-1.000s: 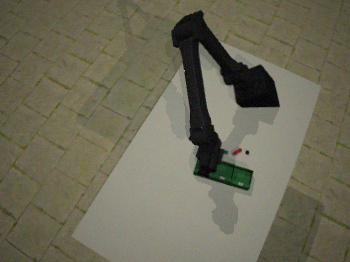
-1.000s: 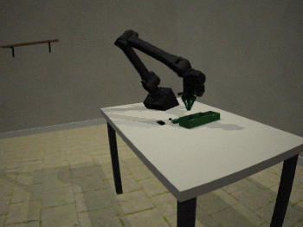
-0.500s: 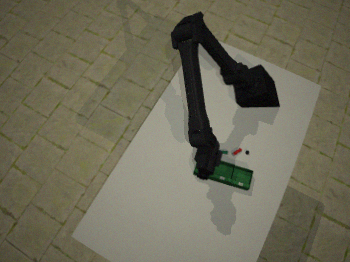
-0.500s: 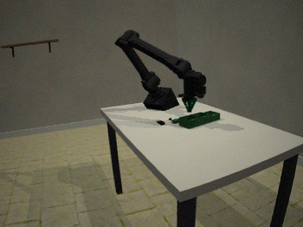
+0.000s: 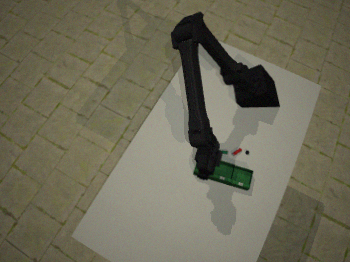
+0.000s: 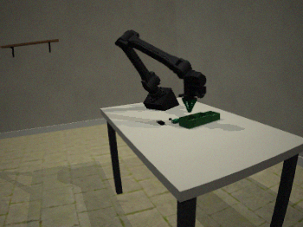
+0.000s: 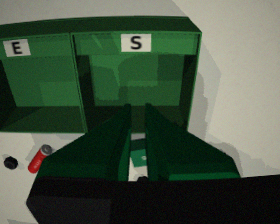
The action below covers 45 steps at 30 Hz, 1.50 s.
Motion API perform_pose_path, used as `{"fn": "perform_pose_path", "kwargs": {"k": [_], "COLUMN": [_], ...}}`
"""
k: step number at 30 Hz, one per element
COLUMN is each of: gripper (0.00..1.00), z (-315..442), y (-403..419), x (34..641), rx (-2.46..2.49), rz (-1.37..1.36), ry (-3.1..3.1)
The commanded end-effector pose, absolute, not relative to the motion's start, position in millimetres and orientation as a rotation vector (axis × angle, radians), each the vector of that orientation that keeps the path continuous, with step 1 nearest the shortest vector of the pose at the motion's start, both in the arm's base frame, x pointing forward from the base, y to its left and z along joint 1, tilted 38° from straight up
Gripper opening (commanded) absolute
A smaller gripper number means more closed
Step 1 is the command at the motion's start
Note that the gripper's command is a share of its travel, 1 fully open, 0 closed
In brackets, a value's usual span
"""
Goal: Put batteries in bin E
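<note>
1. At the far left of the wrist view, a small black round item (image 7: 10, 162) is seen lying on the white bench (image 7: 250, 47), just outside the bin's near wall; it is too small to tell whether it is a button cell.
2. Just to its right, a red cylindrical battery (image 7: 39, 157) is seen lying tilted on the bench, close to the bin wall but outside it. In the top view it appears as a red speck (image 5: 238, 151) near the bin's long side.
3. The green bin (image 7: 81, 30) is set upright on the bench. Its middle compartment is marked with the label E (image 7: 16, 48) and its right compartment with the label S (image 7: 135, 42). Nothing can be made out inside the visible parts of either compartment.
4. The gripper (image 7: 138, 136) is held above the S compartment, its green fingers drawn narrow with only a slim gap between them. Nothing is seen gripped there.
5. A small green object (image 7: 139, 157) is glimpsed through the gap, on the bench below; what it is cannot be told.
6. In the exterior view, the black arm (image 6: 156, 55) is seen reaching from its base over the bin (image 6: 200, 119).
</note>
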<state>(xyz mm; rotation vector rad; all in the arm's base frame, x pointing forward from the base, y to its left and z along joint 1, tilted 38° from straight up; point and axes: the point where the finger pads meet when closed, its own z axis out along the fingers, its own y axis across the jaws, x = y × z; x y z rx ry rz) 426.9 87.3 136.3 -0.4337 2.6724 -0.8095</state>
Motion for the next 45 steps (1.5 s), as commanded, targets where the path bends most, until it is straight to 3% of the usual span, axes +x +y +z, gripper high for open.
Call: {"fn": "perform_pose_path", "kwargs": {"k": [1, 45], "gripper": [0.09, 0.09], "z": [143.0, 94.0], "y": [98.3, 54.6], "x": [425.6, 449.0], "rx": [-0.447, -0.422], "rz": [-0.785, -0.8], "ry": [2.642, 2.657]}}
